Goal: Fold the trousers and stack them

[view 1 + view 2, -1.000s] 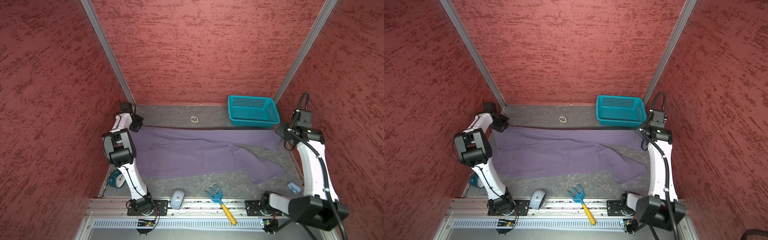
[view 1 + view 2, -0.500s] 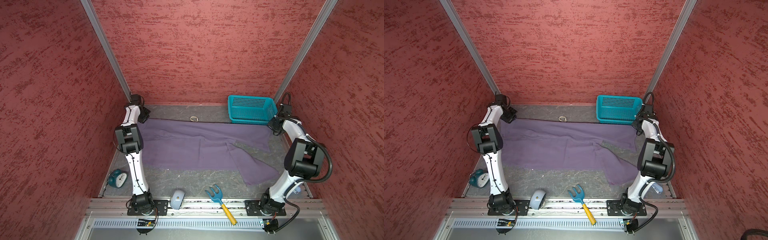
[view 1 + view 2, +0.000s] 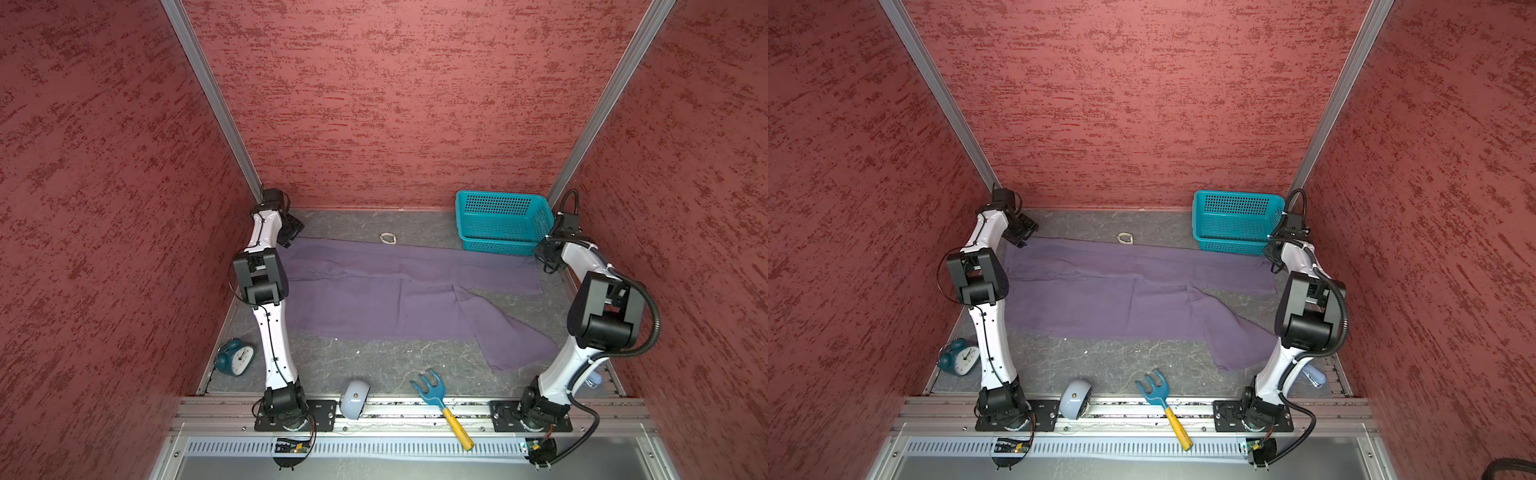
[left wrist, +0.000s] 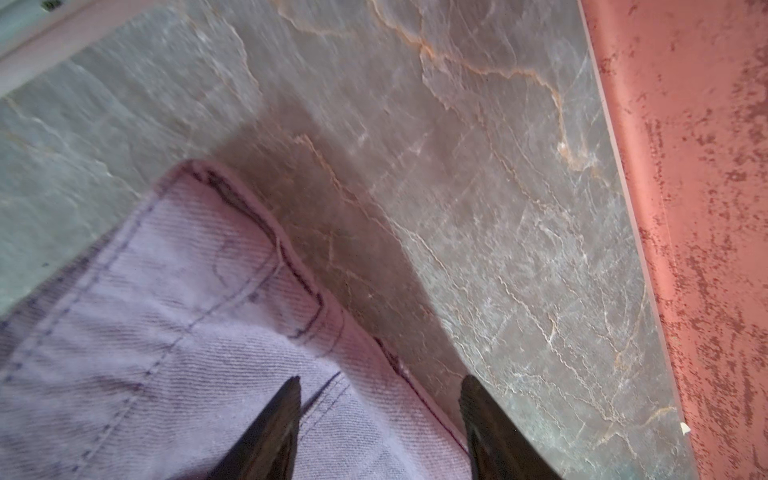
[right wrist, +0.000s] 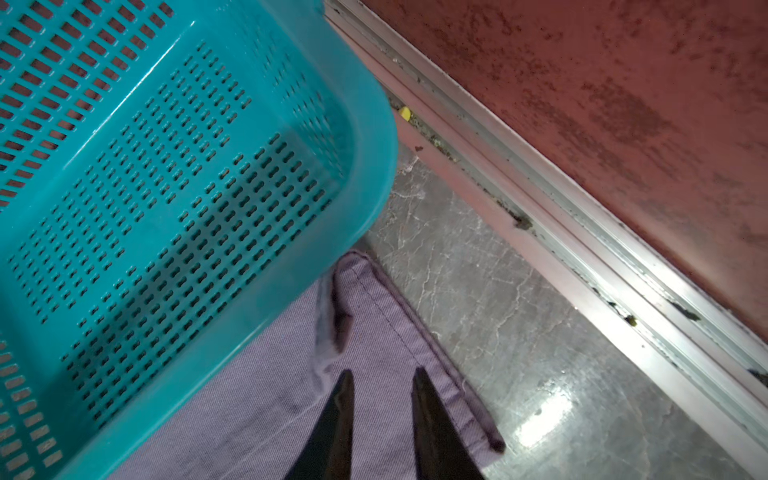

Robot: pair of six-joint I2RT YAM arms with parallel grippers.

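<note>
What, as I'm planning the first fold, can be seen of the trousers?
The trousers are muted purple twill-like cloth with stitched seams, lying spread flat and unfolded on the grey table. The waist is at the left arm's side and both legs run toward the right arm: the far one ends beside the teal basket, the near one splays forward. The left hand and right hand hover open over the far corners, gripping nothing.

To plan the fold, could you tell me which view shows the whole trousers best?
In both top views the trousers show nearly whole, both legs spread out. The left wrist view shows only one stitched corner; the right wrist view, only a hem corner by the basket.
</note>
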